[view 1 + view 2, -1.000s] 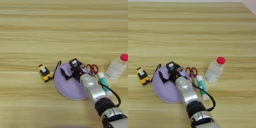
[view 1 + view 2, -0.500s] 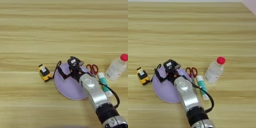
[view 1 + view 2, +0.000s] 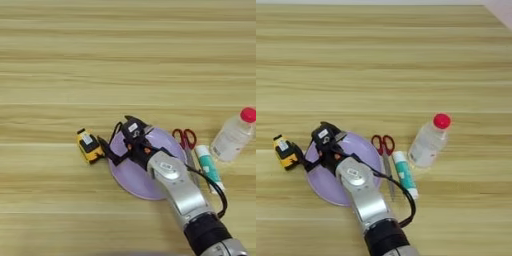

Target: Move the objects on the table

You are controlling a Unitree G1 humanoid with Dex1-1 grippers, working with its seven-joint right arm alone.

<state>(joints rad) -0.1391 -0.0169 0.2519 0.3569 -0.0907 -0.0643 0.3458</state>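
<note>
The yellow-and-black tape measure (image 3: 89, 146) lies on the tan wooden table (image 3: 75, 60), just left of a purple plate (image 3: 142, 180). Its thin black strap (image 3: 117, 128) arcs over the plate's left rim. My right gripper (image 3: 109, 151) reaches across the plate from the lower right. It is open, with its black fingertips close beside the tape measure's right side and nothing held. The white tube with a teal-green band (image 3: 207, 165) lies to the right of the plate, beside my forearm (image 3: 175, 187).
Red-handled scissors (image 3: 185, 138) lie between the plate and the tube. A clear bottle with a red cap (image 3: 231, 135) stands upright at the right. Bare table stretches across the far half and the left side.
My gripper has moved left across the plate, from its middle to its left rim beside the tape measure. The objects have stayed put.
</note>
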